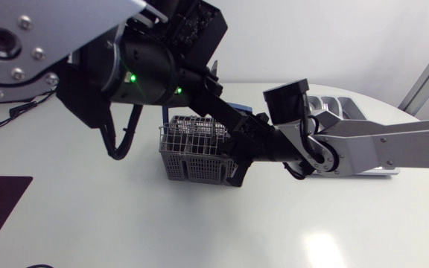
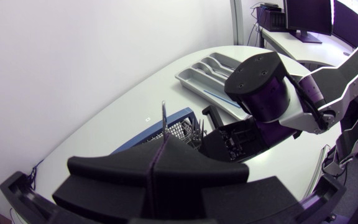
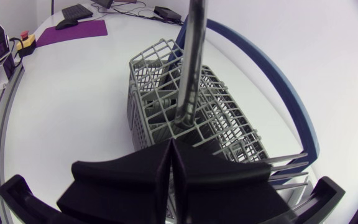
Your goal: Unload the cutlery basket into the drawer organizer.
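Two arms meet at the grey cutlery basket (image 1: 187,152), which stands near the middle of the white table (image 1: 125,216). Just behind the basket is its own blue handle (image 1: 232,105). The drawer organizer (image 1: 346,109) is at the far right side of the table, well apart from the basket, and the right arm (image 1: 378,141) covers a part of it.

The left arm (image 1: 155,67) enters from the upper left and hangs over the basket. The left gripper (image 2: 161,148) has its fingers pressed onto a thin metal piece (image 2: 164,118), which sticks out ahead of the fingertips, above the basket's far side.

The right gripper (image 3: 171,148) is low at the right side of the basket and points at it. Its fingers are pressed together, and between them I see nothing. Directly ahead of the tips a shiny handle (image 3: 191,62) rises in front of the basket. Whether the tips touch it I cannot tell, nor whether it is the same piece that the left gripper pinches. Some other cutlery (image 2: 194,127) stands upright inside the basket.
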